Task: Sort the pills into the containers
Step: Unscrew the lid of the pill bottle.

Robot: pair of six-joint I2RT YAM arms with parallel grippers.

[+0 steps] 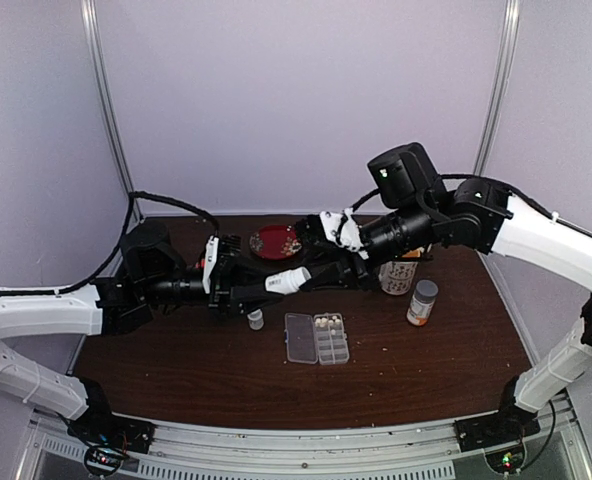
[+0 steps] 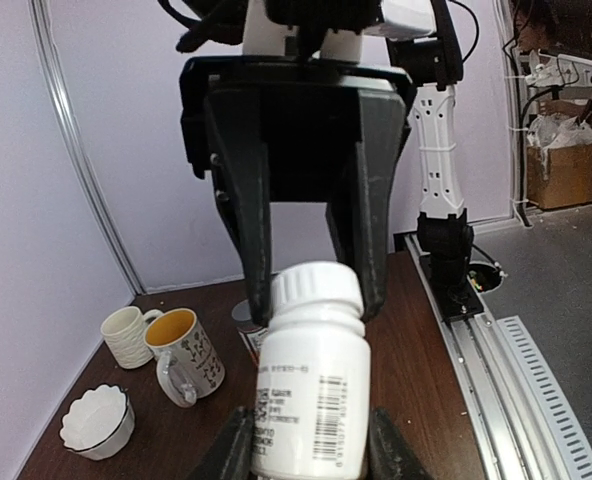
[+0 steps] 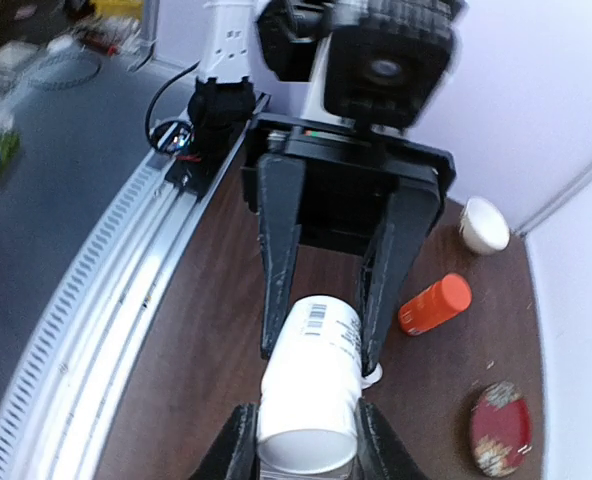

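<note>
Left tool (image 2: 311, 450), right tool (image 3: 306, 440) clamp bottle (image 1: 288, 281); pill box (image 1: 300, 340) long axis near-far.

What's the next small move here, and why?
Probably twist the right gripper to unscrew the cap: the left gripper clamps the white bottle body in mid-air, the right's fingers close on the cap, which is still on, and the pill box lies open nearby.

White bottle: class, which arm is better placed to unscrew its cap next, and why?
Right, probably. The right fingers close on the cap, while the left fingers clamp the white bottle by its labelled body, holding it steady for twisting.
</note>
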